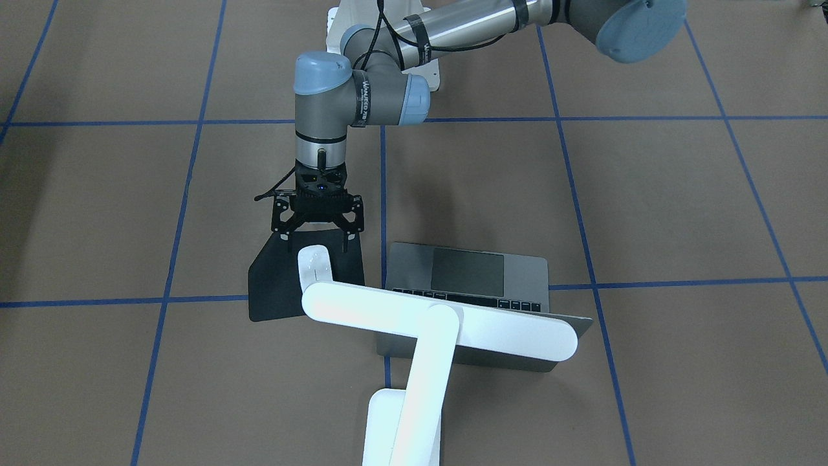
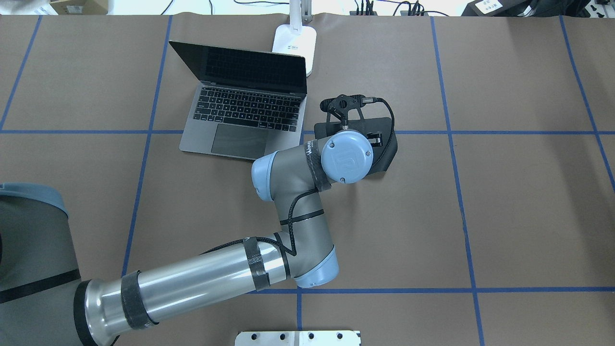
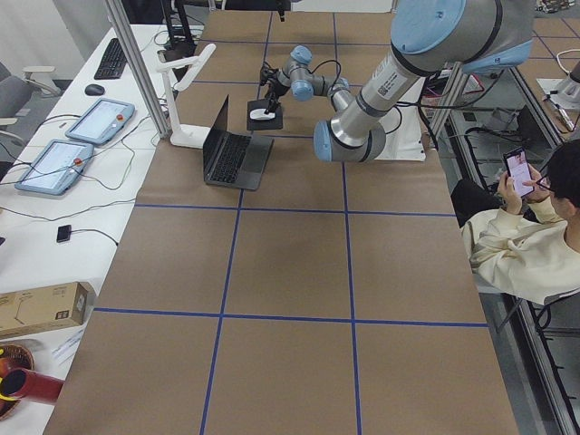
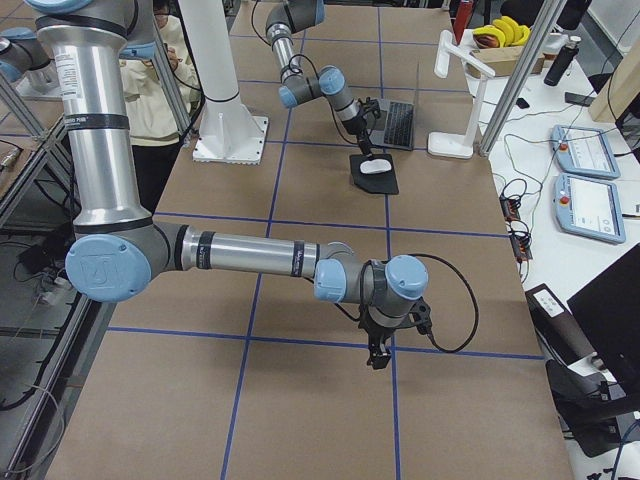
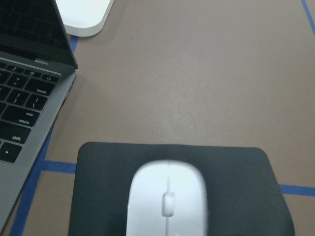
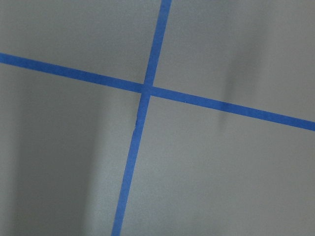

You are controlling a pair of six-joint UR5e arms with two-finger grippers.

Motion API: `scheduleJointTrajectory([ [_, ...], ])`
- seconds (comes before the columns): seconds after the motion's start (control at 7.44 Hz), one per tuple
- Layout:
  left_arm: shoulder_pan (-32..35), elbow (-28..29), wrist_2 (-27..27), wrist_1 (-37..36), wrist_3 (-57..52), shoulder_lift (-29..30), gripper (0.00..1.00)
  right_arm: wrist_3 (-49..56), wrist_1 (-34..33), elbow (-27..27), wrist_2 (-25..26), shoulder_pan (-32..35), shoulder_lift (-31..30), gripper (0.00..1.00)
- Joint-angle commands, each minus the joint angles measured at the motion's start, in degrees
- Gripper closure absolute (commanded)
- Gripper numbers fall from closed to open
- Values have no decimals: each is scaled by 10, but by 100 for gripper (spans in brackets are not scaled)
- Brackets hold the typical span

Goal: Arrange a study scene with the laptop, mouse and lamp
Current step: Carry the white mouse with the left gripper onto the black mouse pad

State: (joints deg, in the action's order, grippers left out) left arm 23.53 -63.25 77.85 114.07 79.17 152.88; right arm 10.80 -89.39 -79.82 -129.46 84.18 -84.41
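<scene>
Left pincer (image 1: 317,242): released, jaws spread wide, poised over the mouse (image 5: 167,199); I cannot tell whether they touch it. The mouse lies on a black mat (image 5: 98,187), just beside the open laptop (image 2: 245,115). The lamp (image 1: 440,327) stands with its base just behind the laptop's screen. Right pincer (image 4: 380,352): pointed down at the table (image 2: 504,202), well apart from these items; it is empty, but I cannot tell whether it is open or closed.

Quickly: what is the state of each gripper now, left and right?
Left gripper: open, holding nothing, near the mouse.
Right gripper: holding nothing; whether it is open or closed cannot be told.
</scene>
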Motion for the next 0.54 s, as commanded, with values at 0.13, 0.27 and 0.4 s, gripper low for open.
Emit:
scheduleJointTrajectory([
  [0.13, 44, -143, 131, -142, -59, -73, 1, 3, 11, -1, -1, 0, 0, 0],
  [0.27, 61, -258, 158, -211, -106, -144, 1, 4, 14, -2, -1, 0, -1, 0],
  [0.4, 85, -326, 193, -257, -148, -198, 1, 1, 14, -2, -1, 0, -1, 0],
])
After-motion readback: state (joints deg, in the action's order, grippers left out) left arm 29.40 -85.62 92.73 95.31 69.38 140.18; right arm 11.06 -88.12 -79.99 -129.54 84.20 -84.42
